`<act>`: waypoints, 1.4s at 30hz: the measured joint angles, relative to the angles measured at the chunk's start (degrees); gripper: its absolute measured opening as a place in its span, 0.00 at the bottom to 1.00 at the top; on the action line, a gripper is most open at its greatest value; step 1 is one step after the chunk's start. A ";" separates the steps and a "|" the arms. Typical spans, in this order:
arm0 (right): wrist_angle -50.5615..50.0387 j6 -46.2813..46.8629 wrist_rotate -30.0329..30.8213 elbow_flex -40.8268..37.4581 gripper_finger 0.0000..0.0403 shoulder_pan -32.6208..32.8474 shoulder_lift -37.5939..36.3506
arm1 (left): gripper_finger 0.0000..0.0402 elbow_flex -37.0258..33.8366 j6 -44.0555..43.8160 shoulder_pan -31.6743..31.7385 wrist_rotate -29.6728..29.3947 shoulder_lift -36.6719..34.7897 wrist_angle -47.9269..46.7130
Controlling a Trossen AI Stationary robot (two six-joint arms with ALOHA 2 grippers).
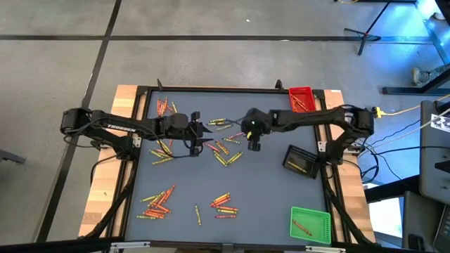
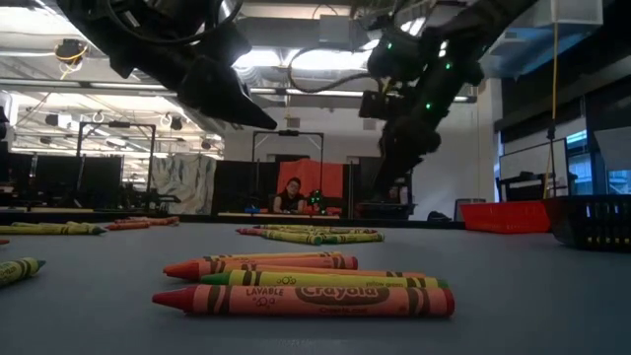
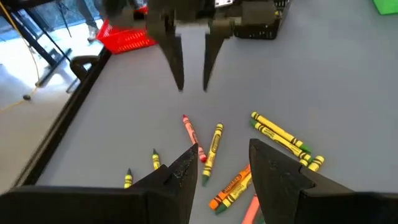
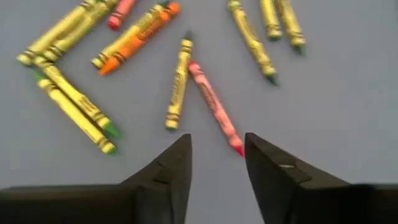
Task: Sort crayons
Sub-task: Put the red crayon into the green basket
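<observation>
Crayons lie flat in loose groups on the grey table top, the middle group [image 1: 226,152] between my two grippers. My right gripper [image 4: 217,146] hangs open over this group, pointing steeply down, clear of the table. A red crayon [image 4: 214,107] and a yellow crayon [image 4: 178,84] lie just beyond its fingertips. My left gripper [image 3: 224,158] stands open to the left of the group, slanting down toward it, with nothing between its fingers. In the left wrist view my right gripper [image 3: 193,84] shows above the red crayon [image 3: 189,132].
A red tray [image 1: 301,98] stands at the far right corner, a black tray [image 1: 301,160] at the right edge and a green tray [image 1: 311,225] at the near right. More crayons lie far left [image 1: 166,107], near left [image 1: 159,204] and near middle [image 1: 223,204].
</observation>
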 joint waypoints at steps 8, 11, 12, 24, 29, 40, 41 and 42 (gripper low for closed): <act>7.26 -6.03 -4.75 -0.67 0.45 -4.73 6.00 | 0.32 0.00 1.36 0.00 0.11 0.00 2.13; 8.72 -7.34 -6.30 -0.67 0.45 -5.20 7.61 | 0.32 0.00 2.00 0.00 0.10 0.00 2.76; 9.04 -7.49 -6.53 -0.67 0.45 -5.20 8.05 | 0.32 0.00 2.00 0.00 0.11 0.00 2.87; 11.60 -7.67 -8.53 -0.46 0.22 -5.51 12.84 | 0.32 0.00 1.97 0.00 0.07 -0.01 3.49; 11.69 -8.12 -7.97 -0.46 0.06 -5.82 12.86 | 0.32 0.00 1.98 0.00 0.07 0.00 3.49; 10.52 -7.67 -2.86 0.32 0.06 -5.94 12.17 | 0.32 0.00 1.98 0.00 0.04 0.00 4.67; 9.60 -7.61 -1.92 0.51 0.05 -5.72 11.60 | 0.32 0.00 1.98 0.00 0.04 0.00 4.67; 8.38 -7.62 -0.77 0.57 0.05 -5.46 10.76 | 0.32 0.00 1.98 0.00 0.04 0.00 4.67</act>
